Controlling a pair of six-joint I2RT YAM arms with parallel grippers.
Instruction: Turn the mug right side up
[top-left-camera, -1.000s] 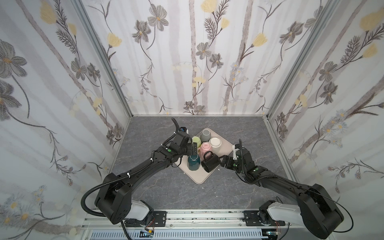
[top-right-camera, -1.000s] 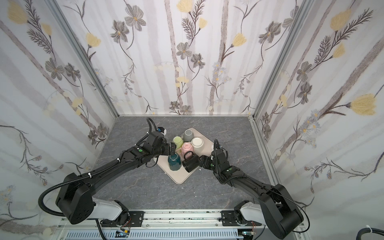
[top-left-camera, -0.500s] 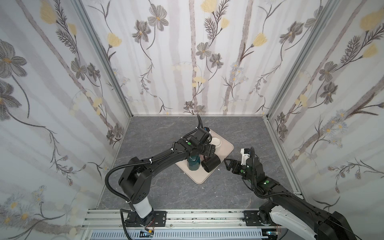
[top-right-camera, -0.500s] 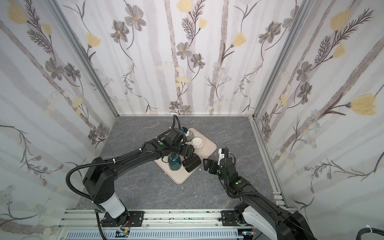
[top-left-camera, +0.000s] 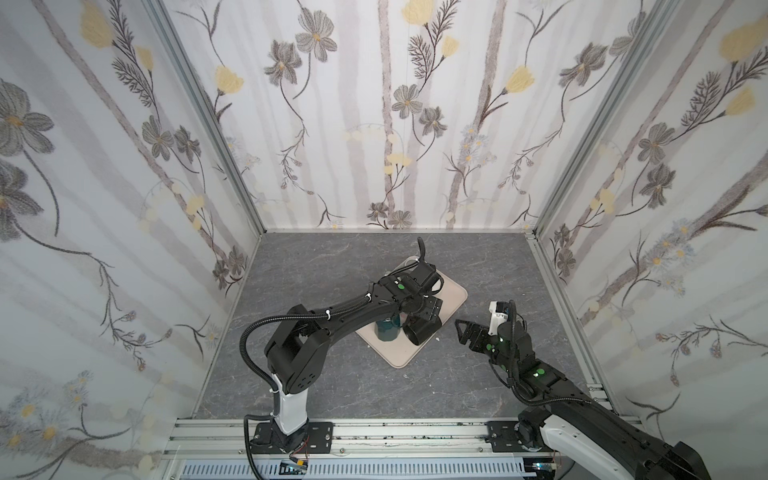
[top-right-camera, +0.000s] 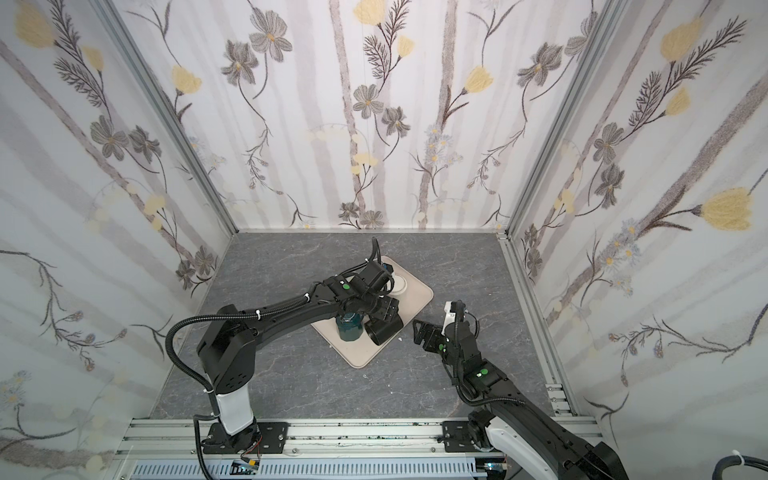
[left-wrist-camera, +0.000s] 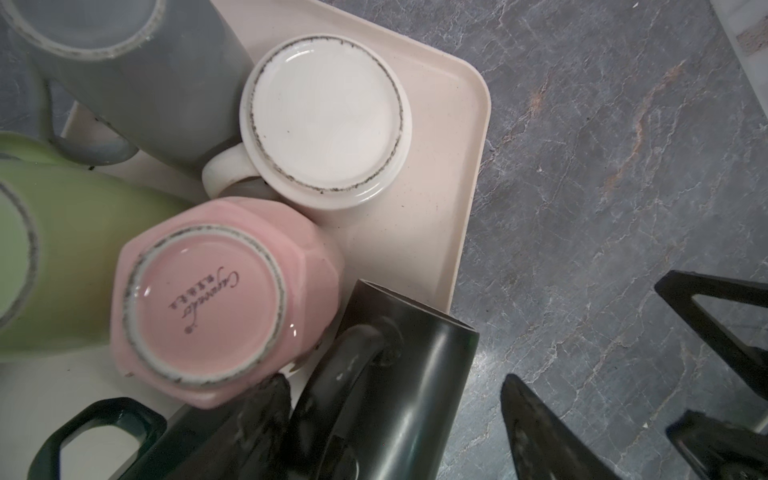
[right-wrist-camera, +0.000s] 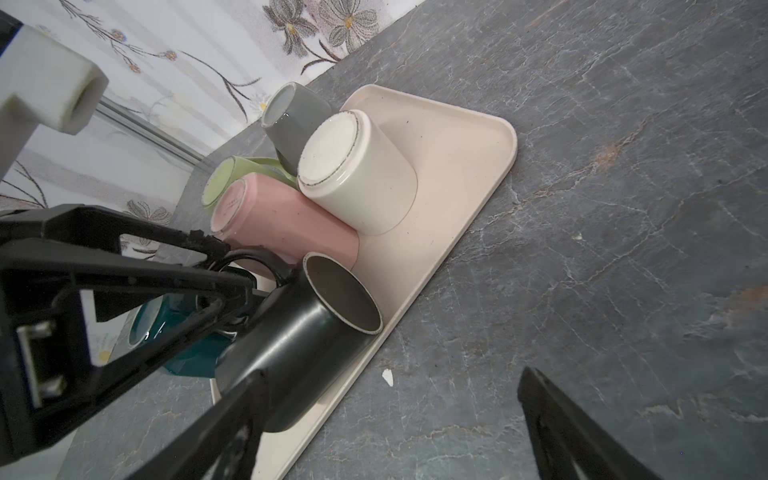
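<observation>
Black mug (right-wrist-camera: 299, 345) lies sideways within left gripper (left-wrist-camera: 394, 378), jaws spread, seemingly ungripped; right gripper (right-wrist-camera: 390, 372) gapes empty.

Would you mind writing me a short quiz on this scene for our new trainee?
1. True or false: the white mug stands mouth down on the tray.
2. The black mug is: A upright, B on its side, C mouth down.
3. Fill in: the right gripper hangs beside the tray, jaws ____ and empty.
Key: 1 true; 2 B; 3 open.
</observation>
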